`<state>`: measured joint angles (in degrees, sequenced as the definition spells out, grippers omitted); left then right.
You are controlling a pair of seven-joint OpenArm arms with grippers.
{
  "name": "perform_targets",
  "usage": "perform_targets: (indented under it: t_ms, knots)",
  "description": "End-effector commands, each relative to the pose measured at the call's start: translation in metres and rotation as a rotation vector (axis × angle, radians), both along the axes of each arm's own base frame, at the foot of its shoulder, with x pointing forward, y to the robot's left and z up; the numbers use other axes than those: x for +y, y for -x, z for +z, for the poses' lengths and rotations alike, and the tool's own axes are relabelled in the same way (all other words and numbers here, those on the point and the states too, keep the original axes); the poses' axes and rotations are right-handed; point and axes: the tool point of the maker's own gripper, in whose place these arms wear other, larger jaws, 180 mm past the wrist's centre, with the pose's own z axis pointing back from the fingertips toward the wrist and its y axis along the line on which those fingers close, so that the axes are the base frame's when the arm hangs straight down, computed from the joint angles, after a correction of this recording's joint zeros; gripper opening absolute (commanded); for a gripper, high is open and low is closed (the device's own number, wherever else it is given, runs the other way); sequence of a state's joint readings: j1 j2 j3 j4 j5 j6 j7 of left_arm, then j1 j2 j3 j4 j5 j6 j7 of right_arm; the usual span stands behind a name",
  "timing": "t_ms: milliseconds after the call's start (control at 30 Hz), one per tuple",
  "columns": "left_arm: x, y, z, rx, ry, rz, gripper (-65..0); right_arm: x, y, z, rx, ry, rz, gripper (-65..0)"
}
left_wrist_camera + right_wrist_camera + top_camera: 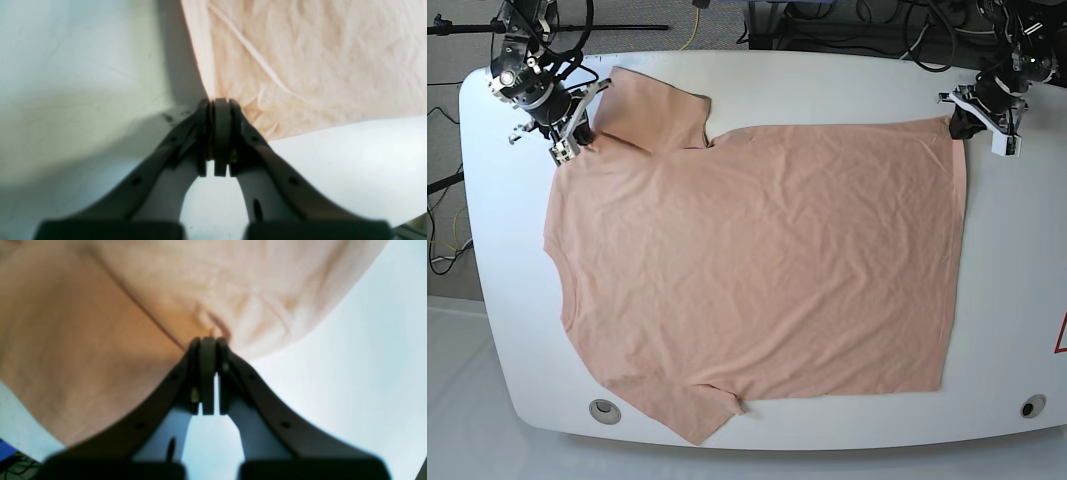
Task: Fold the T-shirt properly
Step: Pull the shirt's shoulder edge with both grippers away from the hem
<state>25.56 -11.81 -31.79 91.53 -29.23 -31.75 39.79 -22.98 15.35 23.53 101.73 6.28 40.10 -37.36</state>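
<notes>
The peach T-shirt (757,260) is held spread out over the white table (827,80), with its collar end to the left and its hem to the right. My left gripper (957,124) is at the far right corner of the hem, shut on the cloth there. In the left wrist view the T-shirt (317,60) corner runs into the closed tips of the left gripper (220,101). My right gripper (573,145) is at the far left, by the shoulder below the far sleeve (652,110). In the right wrist view the right gripper (208,340) is shut on a pucker of the T-shirt (116,306).
Two round fittings sit in the table near its front edge, one at the left (605,410) and one at the right (1032,406). Cables and stands (847,25) lie beyond the table's far edge. The near sleeve (702,415) reaches close to the front edge.
</notes>
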Motion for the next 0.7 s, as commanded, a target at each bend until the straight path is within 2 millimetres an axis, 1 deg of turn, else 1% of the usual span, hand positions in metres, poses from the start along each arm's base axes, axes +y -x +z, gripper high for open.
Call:
perform_targets:
  t_ms: [0, 167, 300, 367, 567, 633, 667]
  knots:
    - [0.004, -0.001, 0.006, -0.017, -0.017, -0.004, -65.0, -0.001, -0.015, 0.011, -0.063, -0.004, 0.013, -65.0]
    - [0.006, -0.002, 0.007, -0.022, -0.017, 0.0, -65.0, -0.001, -0.017, 0.007, -0.067, -0.017, 0.012, -65.0]
    - [0.005, -0.001, 0.009, -0.027, -0.02, -0.003, -65.0, -0.001, -0.021, 0.012, -0.086, -0.016, 0.014, -65.0]
    - [0.009, 0.003, 0.006, -0.006, -0.033, 0.003, -65.0, -0.003, -0.022, 0.013, -0.088, -0.011, 0.011, -65.0]
    - [0.007, 0.004, 0.012, -0.015, -0.05, -0.014, -65.0, -0.002, -0.026, 0.019, -0.108, -0.003, 0.009, -65.0]
    - [0.007, 0.006, 0.013, -0.012, -0.057, -0.018, -65.0, 0.0, -0.024, 0.019, -0.105, 0.0, 0.01, -65.0]
    - [0.006, 0.01, 0.014, -0.008, -0.064, -0.025, -65.0, 0.003, -0.019, 0.019, -0.092, 0.0, 0.013, -65.0]
